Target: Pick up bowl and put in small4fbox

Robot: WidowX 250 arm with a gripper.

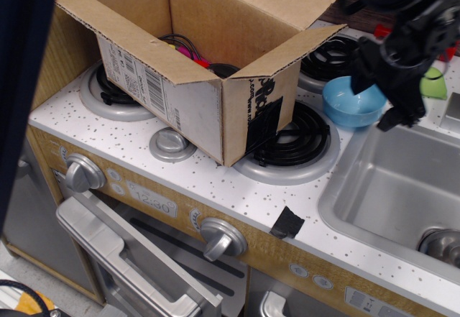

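Note:
The light-blue bowl point(346, 104) sits upright on the white stovetop between the two right burners, next to the sink. My black gripper point(379, 94) hangs over the bowl's right side and hides its right rim. The jaws look open: one finger stands over the bowl's back rim and the other point(397, 114) reaches down just past its right edge. I cannot tell whether they touch the bowl. The small4fbox point(208, 108) stands open on the left part of the stove, flaps spread, with pink and black items inside.
The steel sink point(388, 195) lies right of the bowl. Black coil burners point(298, 139) flank the box. A green object point(433, 87) and a red item point(383, 30) lie behind the gripper. A black tape scrap point(287, 222) sits on the front edge. A dark blur point(21, 80) covers the left edge.

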